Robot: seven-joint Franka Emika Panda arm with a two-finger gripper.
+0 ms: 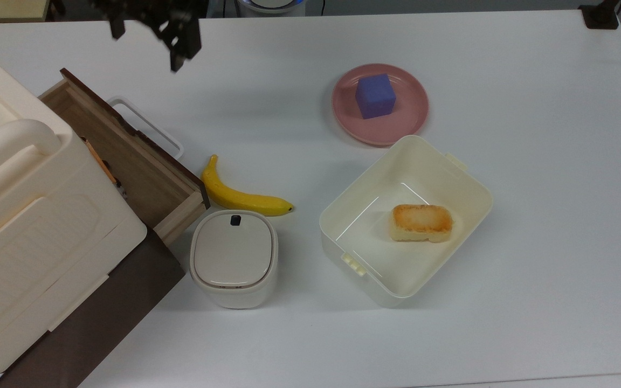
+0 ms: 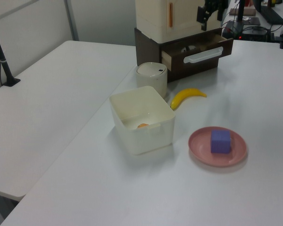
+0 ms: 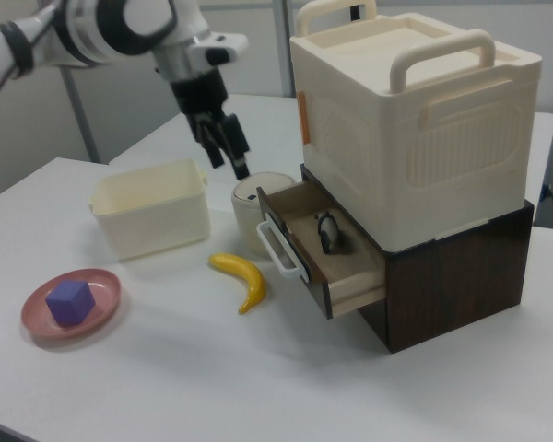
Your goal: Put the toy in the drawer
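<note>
Already the toy [image 3: 327, 231], a small black-and-white thing, lies on the light-wood floor of the drawer [image 3: 348, 267], towards the back and close under the cream storage box [image 3: 415, 120] that sits on the dark cabinet. The drawer stands pulled out, its white loop handle [image 3: 278, 247] facing the banana [image 3: 242, 277] on the tabletop [image 3: 166, 368]. The tool [image 3: 228, 147] hangs well above and apart from the drawer, off to the right view's left, over the small lidded container [image 1: 233, 257]; its fingers are spread all the way and hold nothing. So the toy lies down and to the right view's right of the tool, and the placing looks done. If the drawer is to be closed, my judgement is that the push would go along its sliding axis, against the dark front panel by the handle, and the tool would first have to drop to that panel's height.
</note>
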